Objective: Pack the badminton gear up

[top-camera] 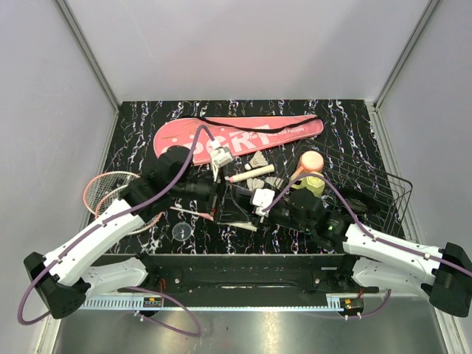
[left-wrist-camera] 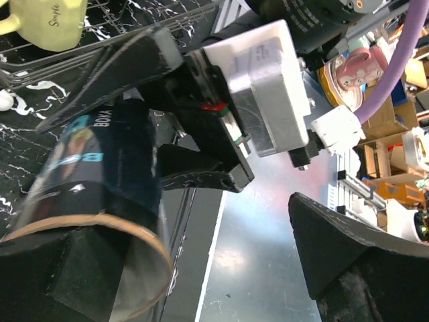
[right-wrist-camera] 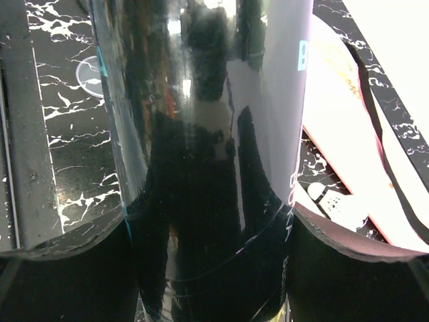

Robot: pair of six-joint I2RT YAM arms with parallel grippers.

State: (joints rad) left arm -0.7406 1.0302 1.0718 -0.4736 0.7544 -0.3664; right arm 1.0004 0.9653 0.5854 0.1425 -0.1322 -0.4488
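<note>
We find the right gripper (right-wrist-camera: 214,268) clamped on the black tube (right-wrist-camera: 201,134). The left gripper (left-wrist-camera: 208,268) gapes wide, tube mouth beside one finger; the pink cover (top-camera: 251,133) lies behind.

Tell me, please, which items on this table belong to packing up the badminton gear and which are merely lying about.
Part of the job: black tube, pink racquet cover, racquet, shuttlecock.

Just lying about: yellow-green cup, black wire basket.
</note>
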